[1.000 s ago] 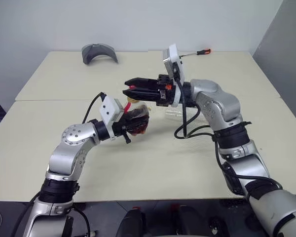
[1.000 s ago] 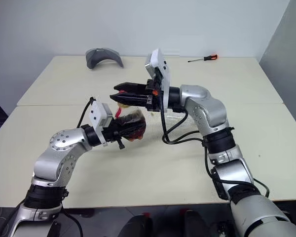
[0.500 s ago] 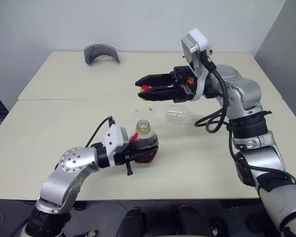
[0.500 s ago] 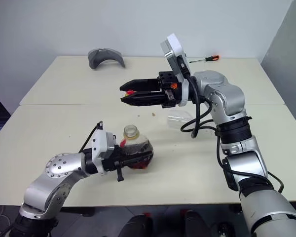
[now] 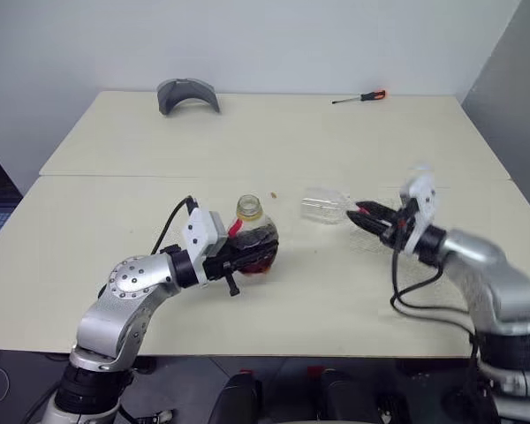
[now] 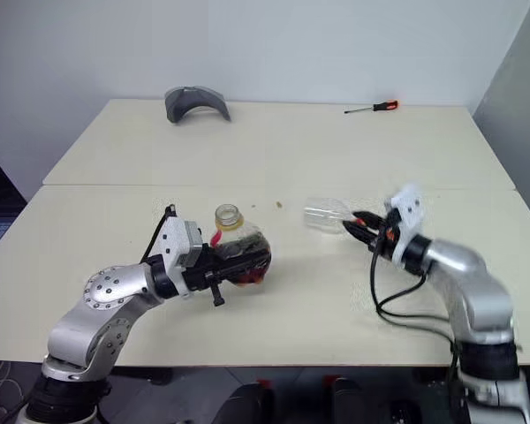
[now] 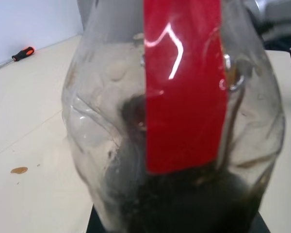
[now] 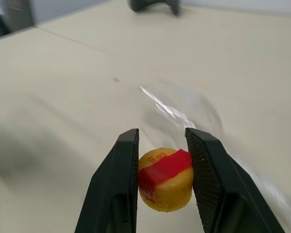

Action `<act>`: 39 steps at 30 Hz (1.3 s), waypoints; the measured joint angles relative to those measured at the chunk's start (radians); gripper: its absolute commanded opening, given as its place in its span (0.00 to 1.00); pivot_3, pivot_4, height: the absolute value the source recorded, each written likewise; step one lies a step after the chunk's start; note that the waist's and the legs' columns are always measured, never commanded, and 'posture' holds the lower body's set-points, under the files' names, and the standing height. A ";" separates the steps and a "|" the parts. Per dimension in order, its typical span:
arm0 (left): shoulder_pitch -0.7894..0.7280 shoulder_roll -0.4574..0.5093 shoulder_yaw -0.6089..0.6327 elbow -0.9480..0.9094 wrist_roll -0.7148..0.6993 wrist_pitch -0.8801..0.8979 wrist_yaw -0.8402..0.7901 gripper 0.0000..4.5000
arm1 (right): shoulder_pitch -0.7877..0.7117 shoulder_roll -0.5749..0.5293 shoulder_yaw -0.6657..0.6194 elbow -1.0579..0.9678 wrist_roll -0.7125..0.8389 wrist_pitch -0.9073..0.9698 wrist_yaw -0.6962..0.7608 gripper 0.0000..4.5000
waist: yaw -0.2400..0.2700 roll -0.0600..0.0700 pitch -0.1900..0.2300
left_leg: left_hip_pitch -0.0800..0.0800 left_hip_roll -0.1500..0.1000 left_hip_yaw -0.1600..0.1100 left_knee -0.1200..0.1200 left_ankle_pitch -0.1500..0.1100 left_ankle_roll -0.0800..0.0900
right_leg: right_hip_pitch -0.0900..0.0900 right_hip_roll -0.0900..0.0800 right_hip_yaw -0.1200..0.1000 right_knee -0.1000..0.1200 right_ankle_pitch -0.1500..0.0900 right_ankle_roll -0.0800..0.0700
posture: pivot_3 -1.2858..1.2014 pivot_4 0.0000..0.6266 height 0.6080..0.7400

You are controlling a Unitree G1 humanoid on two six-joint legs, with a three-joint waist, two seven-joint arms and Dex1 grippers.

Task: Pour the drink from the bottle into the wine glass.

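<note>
Cap (image 8: 165, 179) between right fingers (image 8: 122, 187)

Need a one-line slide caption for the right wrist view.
Right gripper with its two black fingers clamped on a yellow screw cap with a red strip, clear glass lying on the beige table behind.

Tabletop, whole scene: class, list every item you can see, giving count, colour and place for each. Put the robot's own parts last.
bottle: one, clear with a red strip, uncapped, upright near the table's front, held in the left gripper
drink: dark reddish-brown, in the bottle's lower part
yellow cap: one, yellow with a red strip, between the right gripper's fingers
wine glass: one, clear, lying on its side mid-table, just ahead of the right gripper
screwdriver: one, red and black handle, far right
grey curved object: one, far left
table: cream
left gripper: black, shut on the bottle
right gripper: black, shut on the cap
</note>
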 measured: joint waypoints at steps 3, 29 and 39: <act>-0.018 -0.011 -0.017 0.001 0.001 0.001 0.002 0.17 | 0.066 0.077 0.041 -0.082 -0.046 -0.022 -0.115 0.26 | -0.010 0.000 0.000 | 0.000 0.000 0.000 0.000 0.001 -0.001 | 0.000 0.000 0.000 0.000 0.000 0.000 | 0.52 0.24 1.00; -0.061 -0.018 -0.044 0.024 0.002 0.010 0.002 0.17 | 0.109 0.207 0.065 0.084 -0.151 -0.123 -0.342 0.95 | -0.011 0.000 0.000 | 0.001 0.000 0.000 0.000 0.000 0.000 | 0.001 0.001 0.000 -0.001 0.000 0.000 | 0.52 0.24 1.00; -0.003 -0.010 0.000 -0.001 -0.003 0.028 0.047 0.17 | 0.155 0.076 0.005 -0.270 0.060 0.168 -0.268 1.00 | -0.012 0.000 0.000 | 0.001 0.000 -0.001 0.000 0.000 0.000 | 0.001 0.001 -0.001 -0.001 0.000 0.000 | 0.52 0.24 1.00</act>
